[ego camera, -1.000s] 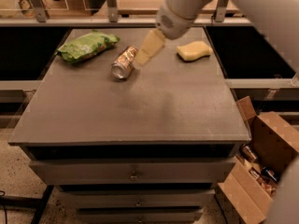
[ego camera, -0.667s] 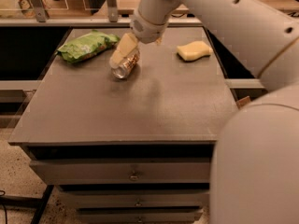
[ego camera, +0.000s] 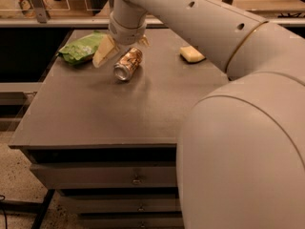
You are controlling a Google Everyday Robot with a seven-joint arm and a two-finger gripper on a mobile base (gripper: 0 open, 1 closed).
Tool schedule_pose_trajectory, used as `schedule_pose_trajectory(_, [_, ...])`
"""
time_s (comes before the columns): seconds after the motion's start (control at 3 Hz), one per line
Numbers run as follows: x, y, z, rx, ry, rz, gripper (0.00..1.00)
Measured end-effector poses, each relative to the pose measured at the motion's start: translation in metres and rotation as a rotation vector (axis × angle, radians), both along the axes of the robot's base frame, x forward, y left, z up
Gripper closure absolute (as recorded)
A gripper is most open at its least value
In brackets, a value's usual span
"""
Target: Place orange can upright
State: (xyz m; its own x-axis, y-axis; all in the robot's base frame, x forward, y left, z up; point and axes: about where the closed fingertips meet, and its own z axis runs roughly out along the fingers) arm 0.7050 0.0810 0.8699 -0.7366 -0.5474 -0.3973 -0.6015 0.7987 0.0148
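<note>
Jaws of the gripper stand open, one pale finger on each side of the far end of the can. I cannot tell if either finger touches it. The can lies on its side on the table, in the back half, with the silver top turned toward the front left.

Just beside the left finger, at the back left of the table, lies a green bag; the finger reaches in front of its right edge. A yellow sponge lies at the back right, well apart from the can. Nothing stands between the can and the front edge. Below the table top are drawers.

From the lower right the arm rises as a big white body, goes across the top toward the left, and then the wrist bends down over the can.
</note>
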Motion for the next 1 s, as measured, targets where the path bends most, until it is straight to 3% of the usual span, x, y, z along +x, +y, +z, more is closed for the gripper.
schedule_pose_trajectory(0.67, [0.002, 0.012, -0.006, -0.002, -0.012, -0.007, 0.00])
schedule_pose_trajectory(1.0, [0.005, 0.026, -0.002, -0.047, -0.095, -0.063, 0.00])
